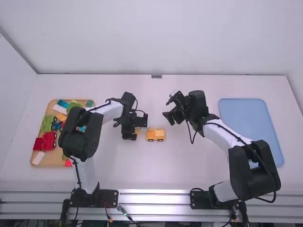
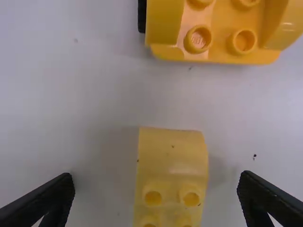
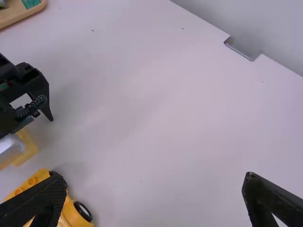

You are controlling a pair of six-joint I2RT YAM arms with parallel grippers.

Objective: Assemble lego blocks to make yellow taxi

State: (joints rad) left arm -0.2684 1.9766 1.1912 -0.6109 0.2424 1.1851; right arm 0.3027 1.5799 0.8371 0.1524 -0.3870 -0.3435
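The wheeled car base (image 2: pixel 163 23) is amber yellow with black wheels (image 3: pixel 83 211), the curved brick (image 2: pixel 173 151) paler yellow, the bench (image 1: pixel 165 165) white with scattered dark specks, the left end effector (image 1: pixel 137 128) black, the flat tray (image 1: pixel 241 118) light blue, and the bricks (image 1: pixel 49 141) on the tan tray (image 1: pixel 54 160) red, green, blue and white.

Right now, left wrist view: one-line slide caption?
Left gripper open, a finger to either side of a curved-ended yellow Lego block, studded yellow car base nearby.

Bright, diffuse light, with soft shadows on the white table (image 1: pixel 184 165)
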